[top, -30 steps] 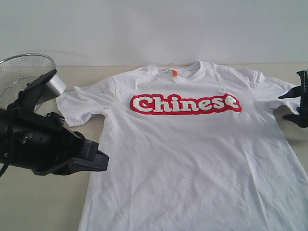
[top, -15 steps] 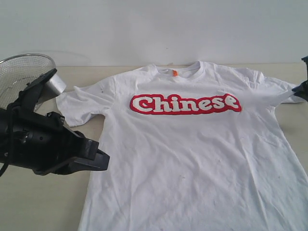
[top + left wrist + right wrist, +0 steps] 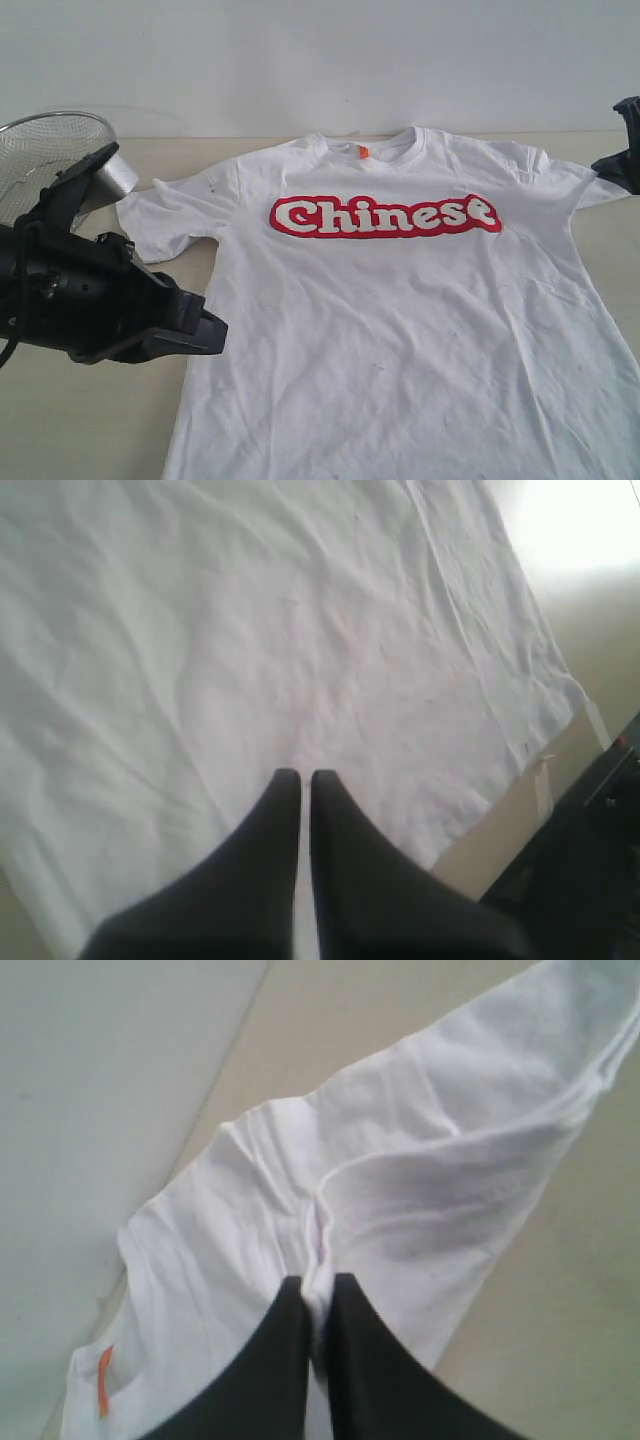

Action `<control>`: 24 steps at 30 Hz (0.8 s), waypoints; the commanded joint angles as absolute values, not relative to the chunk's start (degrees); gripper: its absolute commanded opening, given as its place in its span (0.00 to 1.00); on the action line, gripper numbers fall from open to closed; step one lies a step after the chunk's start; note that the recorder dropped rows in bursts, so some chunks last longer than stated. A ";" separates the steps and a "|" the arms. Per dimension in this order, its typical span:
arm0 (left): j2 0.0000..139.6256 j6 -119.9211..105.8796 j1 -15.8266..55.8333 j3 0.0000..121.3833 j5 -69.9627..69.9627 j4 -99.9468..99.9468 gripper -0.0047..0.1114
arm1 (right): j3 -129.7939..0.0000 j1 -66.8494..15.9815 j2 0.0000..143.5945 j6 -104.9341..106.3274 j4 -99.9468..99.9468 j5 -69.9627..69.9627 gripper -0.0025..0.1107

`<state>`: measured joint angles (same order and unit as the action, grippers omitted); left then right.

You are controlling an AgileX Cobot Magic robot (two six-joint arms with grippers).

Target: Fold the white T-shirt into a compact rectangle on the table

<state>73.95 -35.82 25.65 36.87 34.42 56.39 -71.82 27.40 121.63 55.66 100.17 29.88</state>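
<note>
Right jaws closed, pinching creased white T-shirt (image 3: 420, 1190)

wrinkled cloth T-shirt (image 3: 400, 330), matt table (image 3: 90, 420)

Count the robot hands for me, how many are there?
2. The left hand is shut over the white T-shirt near one side. The right hand pinches a fold of the sleeve on the other side.

A plain, pale grey-white wall (image 3: 320, 60) spans ten to two o'clock, softly and evenly lit; at nine o'clock a round wire-mesh basket (image 3: 40, 150) stands before it.
</note>
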 commanded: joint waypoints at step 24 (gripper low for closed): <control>73.65 -37.10 25.91 36.62 34.49 56.61 0.08 | -72.15 7.48 121.52 53.31 79.13 27.48 0.02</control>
<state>73.95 -36.53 25.65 36.87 34.39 56.39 -71.86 7.40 121.63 56.55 84.87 28.78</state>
